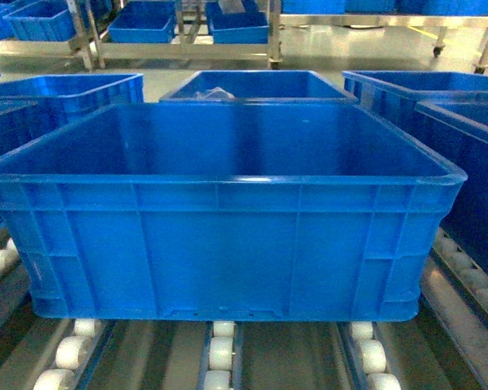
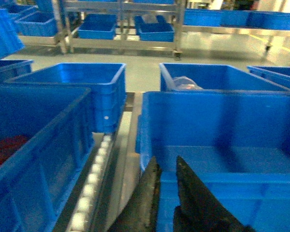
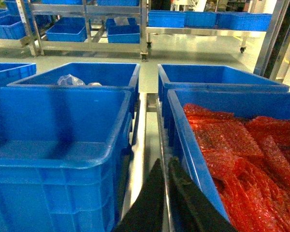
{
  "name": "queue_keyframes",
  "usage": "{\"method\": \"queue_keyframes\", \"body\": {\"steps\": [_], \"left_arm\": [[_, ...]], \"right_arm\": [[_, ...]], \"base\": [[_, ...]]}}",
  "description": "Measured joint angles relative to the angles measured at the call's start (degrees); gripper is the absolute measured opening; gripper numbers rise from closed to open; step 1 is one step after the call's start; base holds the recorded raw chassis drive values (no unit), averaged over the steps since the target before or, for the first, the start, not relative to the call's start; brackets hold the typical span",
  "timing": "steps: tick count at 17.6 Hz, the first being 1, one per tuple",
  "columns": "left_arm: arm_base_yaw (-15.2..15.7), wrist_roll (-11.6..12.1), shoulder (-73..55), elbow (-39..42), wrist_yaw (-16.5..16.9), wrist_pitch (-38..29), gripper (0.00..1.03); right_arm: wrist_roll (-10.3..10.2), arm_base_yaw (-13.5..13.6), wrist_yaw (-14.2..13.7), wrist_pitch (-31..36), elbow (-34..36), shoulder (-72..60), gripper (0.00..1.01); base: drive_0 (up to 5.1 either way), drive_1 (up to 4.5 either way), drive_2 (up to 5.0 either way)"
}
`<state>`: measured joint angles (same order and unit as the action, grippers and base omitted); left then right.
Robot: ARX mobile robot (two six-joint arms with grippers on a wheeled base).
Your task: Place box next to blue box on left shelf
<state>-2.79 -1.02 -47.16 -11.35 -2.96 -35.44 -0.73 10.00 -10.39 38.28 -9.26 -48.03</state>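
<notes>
Warehouse, left shelf (image 1: 221, 351) rollers | box (image 1: 228, 244) at front edge: stiff, bulky, likely light; grip rim | left tool (image 2: 166, 169), right tool (image 3: 164, 169) pressed nearly together, empty.

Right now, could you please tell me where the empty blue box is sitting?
The box fills the middle of the head view, resting on the left shelf rollers, with a crate of red wrap close on its right and another crate on its left.
</notes>
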Motion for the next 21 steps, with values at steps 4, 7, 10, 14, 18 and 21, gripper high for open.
{"method": "queue_keyframes", "body": {"steps": [4,7,10,14,18,21], "left_arm": [[2.8,0.1,8.4,5.1,2.9,3.3,0.02],[2.8,0.1,15.1,7.8,2.9,7.4,0.02],[2.8,0.1,20.3,10.0,2.9,8.8,0.02],[2.8,0.1,27.7,10.5,2.9,15.5,0.02],[2.8,0.1,33.4,10.5,2.9,21.7,0.02],[2.8,0.1,36.6,10.5,2.9,25.0,0.02]], "right_arm": [[0.4,-4.1,4.2,-5.1,4.5,9.6,0.02],[0.4,-10.4,9.9,-10.3,6.6,16.9,0.02],[0.4,-10.0,10.4,-12.5,8.5,21.6,0.02],[0.4,-10.0,10.4,-19.7,8.5,29.6,0.02],[0.4,-10.0,10.4,-25.2,8.5,35.1,0.02],[0.4,-10.0,10.4,-28.4,8.5,38.1,0.02]], "base": [[0.0,0.00,0.0],[0.0,0.00,0.0],[0.0,0.00,0.0],[0.0,0.00,0.0],[0.0,0.00,0.0],[0.0,0.00,0.0]]}}
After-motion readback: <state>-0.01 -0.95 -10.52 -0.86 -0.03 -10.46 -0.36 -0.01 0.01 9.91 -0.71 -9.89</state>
